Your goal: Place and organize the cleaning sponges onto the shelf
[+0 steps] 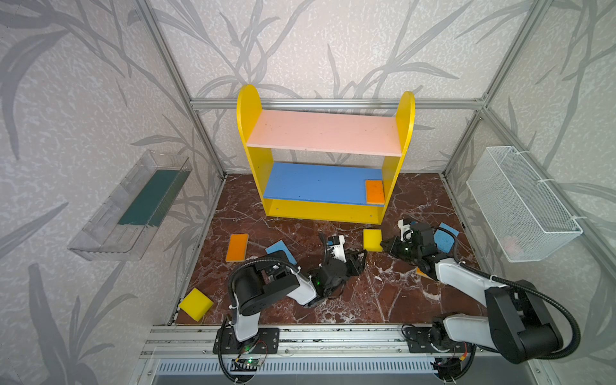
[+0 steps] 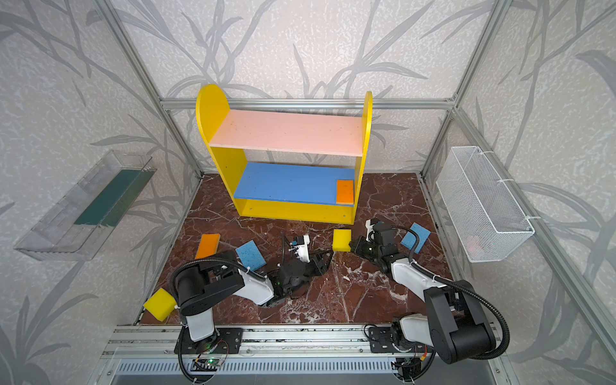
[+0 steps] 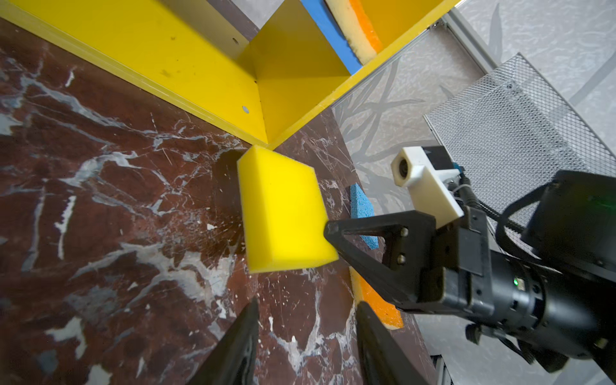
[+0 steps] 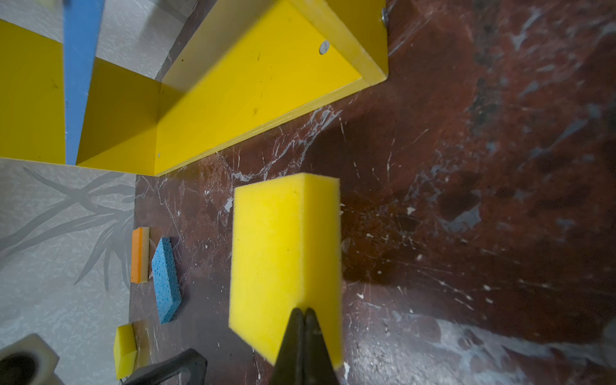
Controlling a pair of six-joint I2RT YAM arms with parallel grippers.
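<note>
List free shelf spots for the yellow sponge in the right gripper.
Pink upper board: fully bare. Blue middle board: bare except the orange sponge at its right end. Crowded: floor before the shelf's right end: right gripper pinching yellow sponge, left gripper alongside.

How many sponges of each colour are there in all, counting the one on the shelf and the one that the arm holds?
Orange sponges: 3 (one mostly hidden under the right arm)
Blue sponges: 2
Yellow sponges: 2
Total: 7
</note>
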